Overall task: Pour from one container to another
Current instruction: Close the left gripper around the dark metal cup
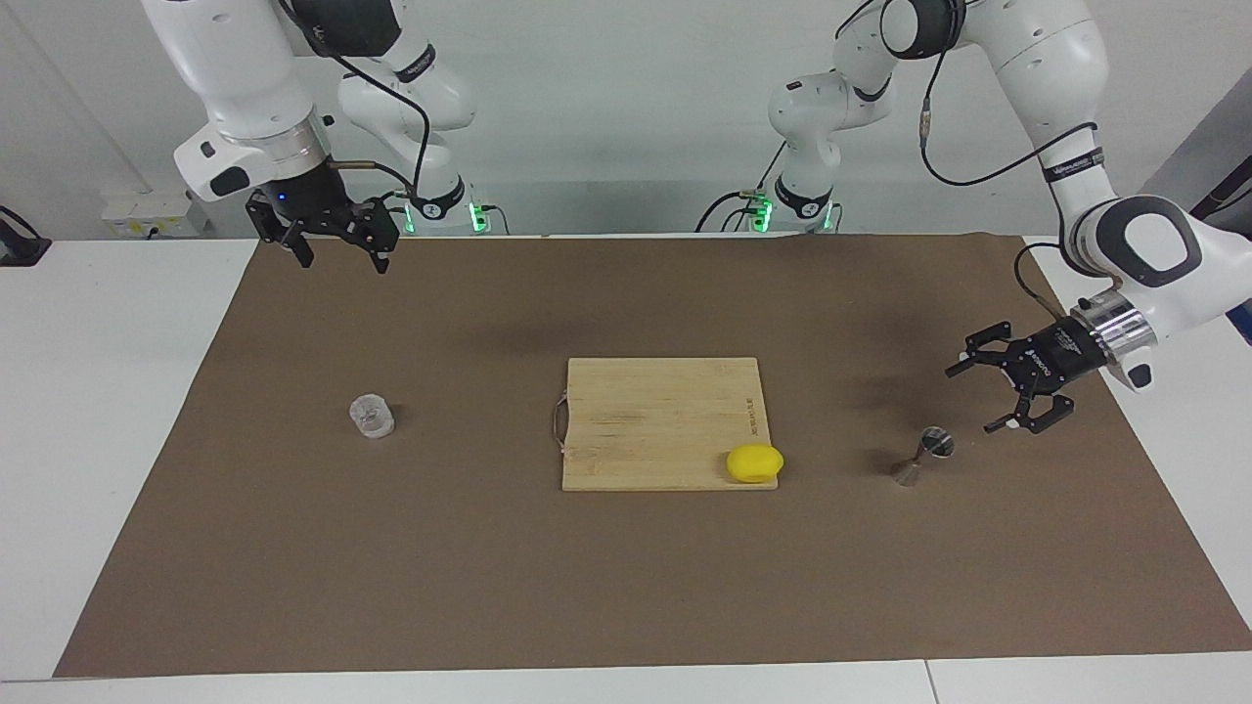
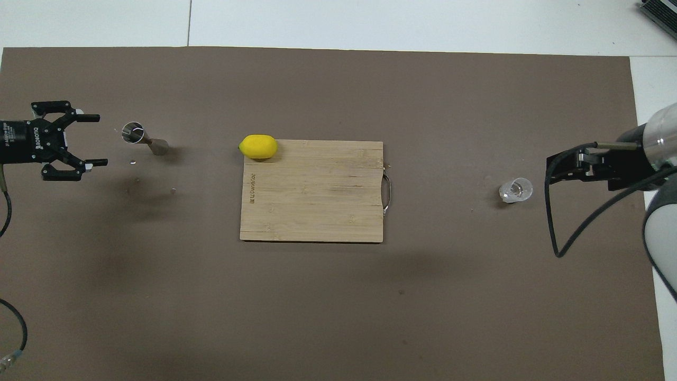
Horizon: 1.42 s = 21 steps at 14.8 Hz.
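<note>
The clear textured glass tumbler [image 1: 372, 416] stands on the brown mat toward the right arm's end of the table; it also shows in the overhead view [image 2: 515, 190]. The steel hourglass jigger [image 1: 924, 458] stands upright toward the left arm's end, also in the overhead view [image 2: 144, 139]. My left gripper [image 1: 974, 399] is open and low over the mat beside the jigger, fingers pointing at it with a small gap between; it shows in the overhead view too [image 2: 101, 139]. My right gripper [image 1: 339, 259] is open and empty, waiting high over the mat's edge by its base, well apart from the tumbler.
A bamboo cutting board [image 1: 660, 420] lies mid-table with a yellow lemon [image 1: 754, 462] at its corner toward the jigger. A few tiny shiny bits [image 2: 132, 162] lie on the mat near the jigger. The brown mat [image 1: 626, 587] covers the table.
</note>
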Tool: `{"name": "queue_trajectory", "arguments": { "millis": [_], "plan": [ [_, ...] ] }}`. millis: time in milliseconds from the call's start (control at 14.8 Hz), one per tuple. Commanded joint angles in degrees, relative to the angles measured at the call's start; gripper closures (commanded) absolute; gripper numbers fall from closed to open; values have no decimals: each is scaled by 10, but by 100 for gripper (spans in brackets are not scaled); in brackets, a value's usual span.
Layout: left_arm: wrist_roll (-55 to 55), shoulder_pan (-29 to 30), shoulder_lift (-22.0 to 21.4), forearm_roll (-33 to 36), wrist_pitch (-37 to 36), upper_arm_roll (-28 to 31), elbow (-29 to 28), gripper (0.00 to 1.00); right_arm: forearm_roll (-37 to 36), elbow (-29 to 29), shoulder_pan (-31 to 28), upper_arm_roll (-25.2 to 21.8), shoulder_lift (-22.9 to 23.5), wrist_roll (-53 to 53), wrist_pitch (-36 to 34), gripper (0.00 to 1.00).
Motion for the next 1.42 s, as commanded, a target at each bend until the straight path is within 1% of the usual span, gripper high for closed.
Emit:
{"name": "queue_trajectory", "arguments": {
  "millis": [0,136,271,610,949,1356],
  "plan": [
    [-33,6,-7,-60,57,-3,-44,0,8,1,-4,4,-1,-5,-5,0],
    [-33,4,-7,-90,86,-5,-65,0,8,1,-4,4,-1,-6,-5,0],
    [-29,1,-7,-110,97,-6,-77,0,9,0,-4,4,-1,-6,-5,0],
    [-23,-13,-7,-110,101,-9,-88,0,9,-2,-4,4,-2,-5,-5,0],
    [-23,-28,-7,-124,142,-9,-97,0,10,-4,-4,4,-2,-5,-5,0],
    [-23,-42,-7,-146,160,-9,-106,0,10,-4,-4,4,-2,-5,-5,0]
  ]
}}
